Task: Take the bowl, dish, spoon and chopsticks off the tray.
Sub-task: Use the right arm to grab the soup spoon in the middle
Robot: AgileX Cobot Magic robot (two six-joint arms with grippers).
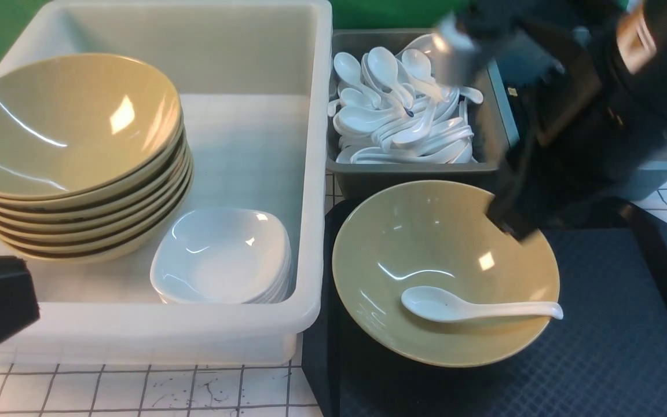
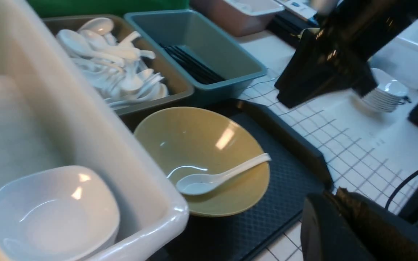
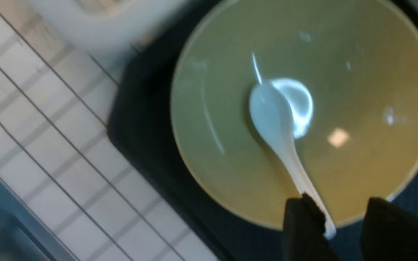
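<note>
Your bowl point(image 1: 414, 243) sits on the tray point(image 1: 611, 336) toward its ten o'clock corner; the spoon point(image 1: 455, 306) lies inside it, scoop at nine o'clock, handle at three; your right claw point(image 3: 339, 204) hangs over the handle end, jaws partly apart, gripping nothing; your left claw point(image 2: 334, 203) is closed, by the tub point(image 1: 154, 333) at its seven o'clock corner.

The glossy olive-yellow bowl point(image 1: 426, 243) is sitting upright on the black, diamond-textured tray point(image 1: 611, 336), toward the tray's 9 o'clock side. The white spoon point(image 1: 455, 307) is lying inside the bowl with its scoop facing up. Its handle is pointing to 3 o'clock and reaching the rim.
</note>
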